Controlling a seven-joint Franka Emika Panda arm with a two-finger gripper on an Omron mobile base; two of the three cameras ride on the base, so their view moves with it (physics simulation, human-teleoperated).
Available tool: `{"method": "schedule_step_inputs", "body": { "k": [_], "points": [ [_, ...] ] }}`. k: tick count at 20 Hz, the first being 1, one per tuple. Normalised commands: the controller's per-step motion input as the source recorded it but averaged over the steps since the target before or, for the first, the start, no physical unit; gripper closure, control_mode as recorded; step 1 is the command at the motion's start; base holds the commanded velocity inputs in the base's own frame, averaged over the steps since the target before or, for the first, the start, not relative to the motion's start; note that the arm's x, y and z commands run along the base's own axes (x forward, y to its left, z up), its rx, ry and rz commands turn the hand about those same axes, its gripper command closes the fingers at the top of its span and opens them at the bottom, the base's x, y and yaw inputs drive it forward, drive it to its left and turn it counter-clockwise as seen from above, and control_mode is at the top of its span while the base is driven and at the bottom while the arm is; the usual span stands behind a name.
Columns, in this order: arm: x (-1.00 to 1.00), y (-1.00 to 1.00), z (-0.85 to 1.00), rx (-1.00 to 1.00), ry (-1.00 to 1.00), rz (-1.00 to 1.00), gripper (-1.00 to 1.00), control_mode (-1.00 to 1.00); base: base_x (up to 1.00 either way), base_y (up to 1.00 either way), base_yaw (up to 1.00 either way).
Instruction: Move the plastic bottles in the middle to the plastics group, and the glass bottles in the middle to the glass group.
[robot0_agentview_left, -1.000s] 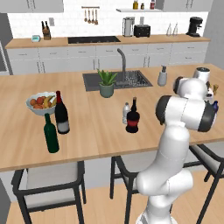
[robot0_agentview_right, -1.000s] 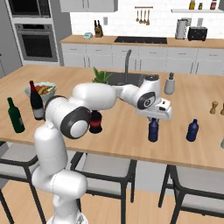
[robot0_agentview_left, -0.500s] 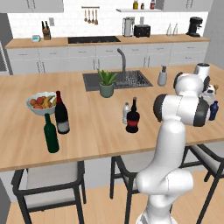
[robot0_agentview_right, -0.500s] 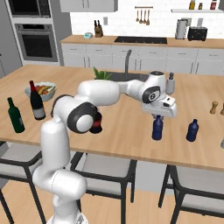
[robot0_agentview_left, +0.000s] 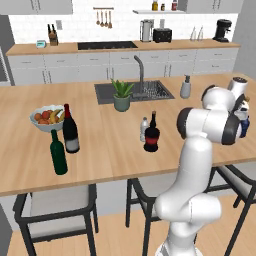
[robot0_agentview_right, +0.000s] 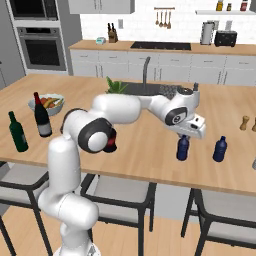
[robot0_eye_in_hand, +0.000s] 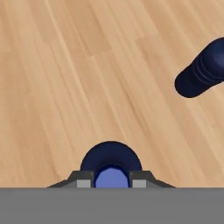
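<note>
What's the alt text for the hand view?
Looking straight down, the gripper is shut on a blue bottle by its neck, over a wooden counter. A second blue bottle stands on the counter at upper right, apart from the held one.

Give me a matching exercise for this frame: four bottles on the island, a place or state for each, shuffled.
Things:
1. blue bottle
2. second blue bottle
3. green wine bottle
4. red-banded black bottle

Places/states:
A. beside the labelled wine bottle, near the fruit bowl
B. mid-counter, next to the whitish bottle
C. gripped at its top by the end effector
D. standing free beyond the gripped bottle, toward the shakers

Pairs: 1-C, 2-D, 3-A, 4-B
</note>
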Motion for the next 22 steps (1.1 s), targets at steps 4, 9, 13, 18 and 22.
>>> {"method": "schedule_step_inputs", "body": {
  "k": [4, 9, 13, 18, 22],
  "points": [
    [0.01, -0.28, 0.0, 0.0, -0.16, 0.0, 1.0, -1.0, 0.0, 0.0, 0.0],
    [0.08, -0.28, 0.01, 0.0, -0.08, 0.0, 1.0, -1.0, 0.0, 0.0, 0.0],
    [0.06, -0.29, 0.19, 0.0, 0.0, 0.0, 1.0, -1.0, 0.0, 0.0, 0.0],
    [0.0, -0.3, 0.06, 0.0, 0.0, 0.0, 1.0, -1.0, 0.0, 0.0, 0.0],
    [0.0, -0.29, 0.0, 0.0, 0.0, 0.0, 1.0, -1.0, 0.0, 0.0, 0.0]
  ]
}}
